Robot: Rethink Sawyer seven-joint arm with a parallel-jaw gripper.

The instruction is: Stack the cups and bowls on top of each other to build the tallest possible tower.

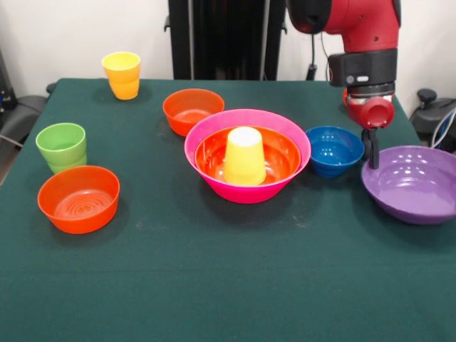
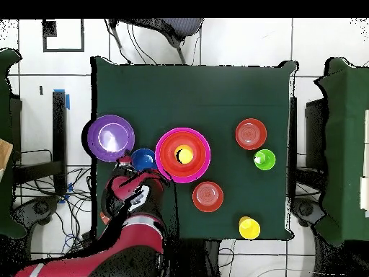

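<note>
Front view, tower: the pink bowl [image 1: 247, 155] sits mid-table with a large orange bowl [image 1: 247, 156] nested inside it and a yellow cup [image 1: 244, 157] upside down in the centre.
Front view, purple bowl: the purple bowl [image 1: 413, 183] rests on the table [image 1: 214, 285] at the right edge, well right of the tower, with a blue bowl [image 1: 334, 150] between them.
Front view, gripper: the gripper [image 1: 371, 153] hangs from the red arm just at the purple bowl's far-left rim; one dark finger shows reaching down to the rim. Whether the fingers are released or clenched on the rim I cannot tell.
Front view, loose pieces: a small orange bowl [image 1: 78, 199] near left, a green cup [image 1: 62, 147] just behind it, a second yellow cup [image 1: 122, 75] far left, another small orange bowl [image 1: 193, 111] behind the tower.
Overhead view, layout: the purple bowl [image 2: 111, 136] lies left of the tower's pink bowl [image 2: 183, 154]; the blue bowl [image 2: 143, 159] is just beside the pink rim. The arm covers the gripper here.
Step in hand: likely taking the purple bowl by its rim.
How to do it well: pinch the rim wall squarely, lift clear of the blue bowl, and keep the bowl level. It looks too wide to sit steadily on the upturned cup, so centring matters.
</note>
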